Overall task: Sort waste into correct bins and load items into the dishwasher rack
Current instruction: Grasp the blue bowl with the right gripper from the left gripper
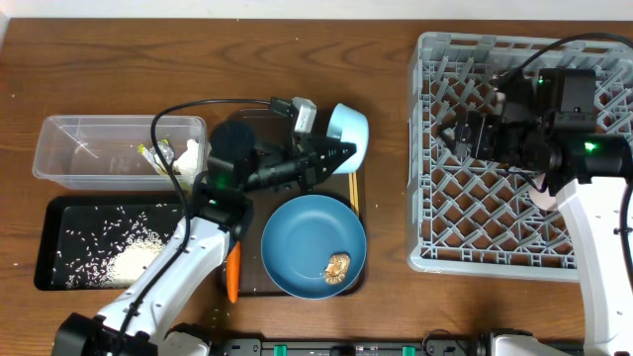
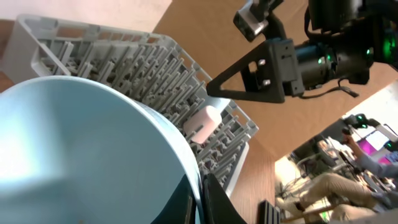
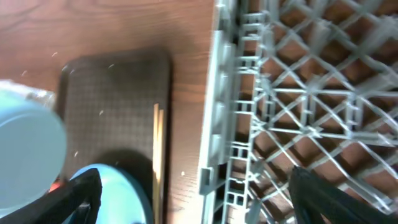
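Note:
My left gripper (image 1: pixel 338 153) is shut on the rim of the small pale-blue bowl (image 1: pixel 349 129) and holds it above the far edge of the brown serving tray. In the left wrist view the bowl (image 2: pixel 87 155) fills the left side, its rim pinched between the jaws (image 2: pixel 202 202). My right gripper (image 1: pixel 463 133) is open and empty over the grey rack (image 1: pixel 495 237), its fingers spread wide (image 3: pixel 199 199). The pale-pink cup (image 2: pixel 202 124) lies in the rack. The blue plate (image 1: pixel 307 237) holds a brown scrap (image 1: pixel 338 265). The chopsticks (image 1: pixel 352 188) lie beside the plate.
The clear tub (image 1: pixel 89 148) holds the wrapper (image 1: pixel 180 156). The black tray (image 1: pixel 59 222) holds rice (image 1: pixel 134 259). An orange carrot (image 1: pixel 233 275) lies by the plate, partly under my left arm. The brown serving tray (image 3: pixel 112 93) lies left of the rack's edge (image 3: pixel 221 112).

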